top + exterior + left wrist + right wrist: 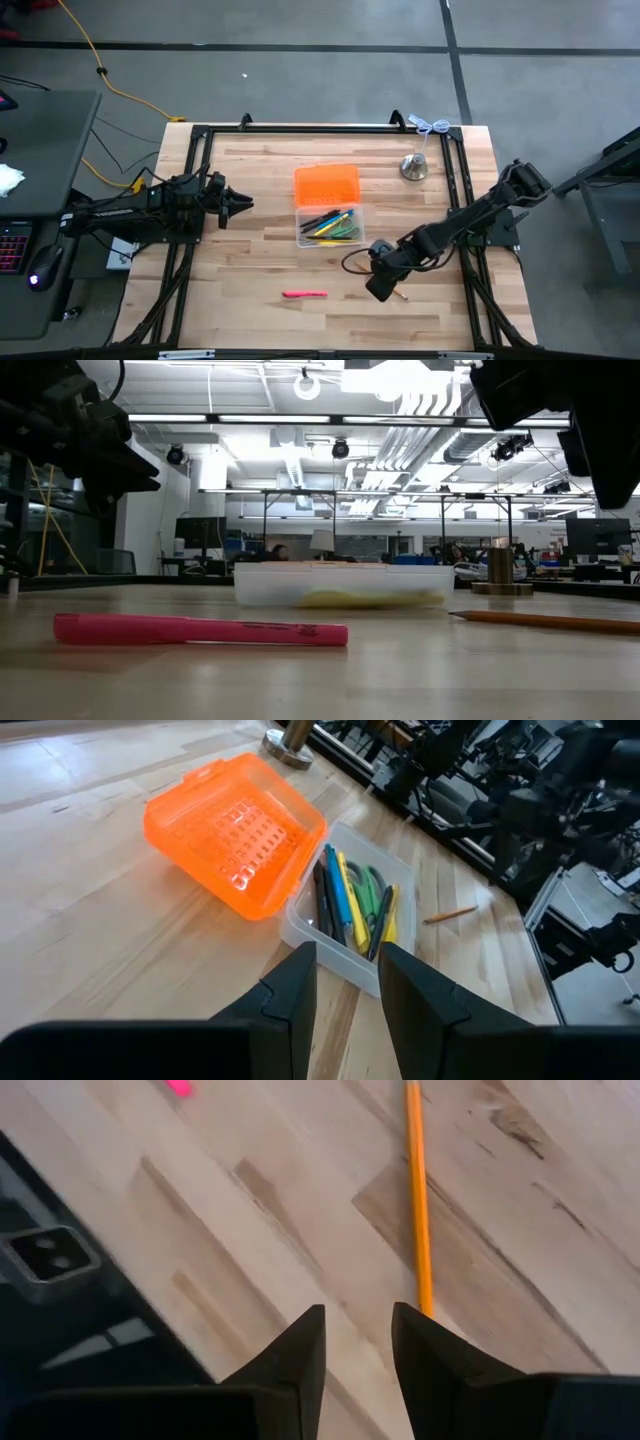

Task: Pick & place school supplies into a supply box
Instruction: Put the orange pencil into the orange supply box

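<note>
Pink marker lies well short of the supply box. Your right claw, open and empty, hovers over the pencil; off-centre closing rolls it away.

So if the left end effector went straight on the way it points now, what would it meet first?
Most likely the near wall of the supply box: the left end effector, fingers apart, is aimed at it across bare table. Its height above the table is unclear, so it might pass over the rim.
</note>
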